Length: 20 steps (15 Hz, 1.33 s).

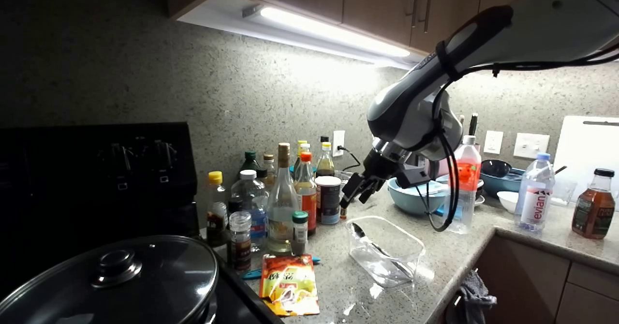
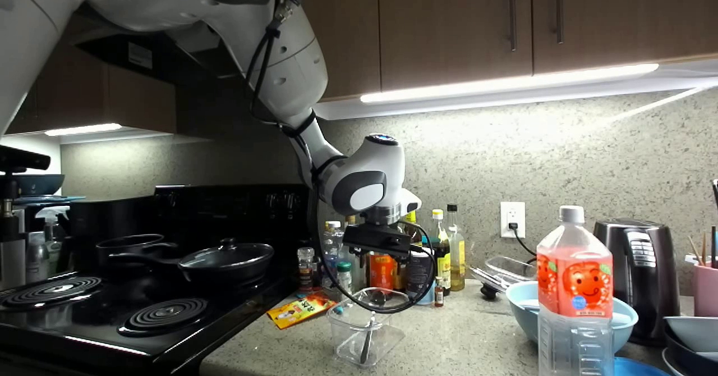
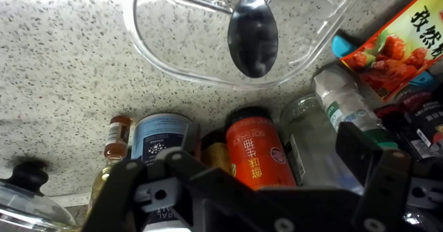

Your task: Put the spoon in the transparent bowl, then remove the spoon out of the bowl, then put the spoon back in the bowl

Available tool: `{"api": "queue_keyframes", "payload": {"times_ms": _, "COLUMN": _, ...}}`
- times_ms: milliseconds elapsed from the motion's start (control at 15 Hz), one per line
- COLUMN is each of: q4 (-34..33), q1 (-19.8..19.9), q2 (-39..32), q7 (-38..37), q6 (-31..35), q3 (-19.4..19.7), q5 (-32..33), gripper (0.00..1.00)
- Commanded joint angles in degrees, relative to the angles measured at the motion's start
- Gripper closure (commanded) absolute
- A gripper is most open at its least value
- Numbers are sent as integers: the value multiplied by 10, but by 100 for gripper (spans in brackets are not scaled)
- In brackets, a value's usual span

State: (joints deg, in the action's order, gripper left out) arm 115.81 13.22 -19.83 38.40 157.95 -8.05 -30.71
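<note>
Slim silvery metal spoon (image 3: 254, 39) lies slanted inside clear squarish plastic bowl (image 3: 188, 76), black two-fingered gripper (image 3: 270, 137) nearby, jaws wide apart.

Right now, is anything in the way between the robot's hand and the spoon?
Only the rim of the transparent bowl, on the side nearest the open hand: the spoon lies inside the bowl. Nothing visible covers the spoon from above.

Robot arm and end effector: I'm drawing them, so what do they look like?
The robot arm is rounded and white with dark grey patches; black bands strap black cables along it. The end effector is black, with two blocky fingers.
</note>
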Motion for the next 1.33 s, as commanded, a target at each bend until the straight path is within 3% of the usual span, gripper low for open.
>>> {"api": "queue_keyframes", "payload": {"times_ms": 0, "q4": 33, "q1": 6, "q2": 45, "q7": -5, "q6": 6, "q3": -7, "q5": 9, "gripper": 0}}
{"api": "queue_keyframes", "payload": {"times_ms": 467, "q4": 75, "q1": 16, "q2": 130, "q7": 106, "q6": 123, "q3": -61, "q5": -108, "gripper": 0}}
{"api": "queue_keyframes", "payload": {"times_ms": 533, "q4": 41, "q1": 3, "q2": 95, "q7": 63, "q6": 98, "q3": -42, "q5": -70, "gripper": 0}}
{"api": "queue_keyframes", "payload": {"times_ms": 867, "q4": 43, "q1": 1, "q2": 95, "q7": 65, "q6": 99, "q3": -42, "q5": -74, "gripper": 0}}
{"api": "queue_keyframes", "payload": {"times_ms": 1267, "q4": 89, "q1": -7, "q2": 103, "q7": 11, "q6": 94, "q3": -18, "q5": -47, "gripper": 0}}
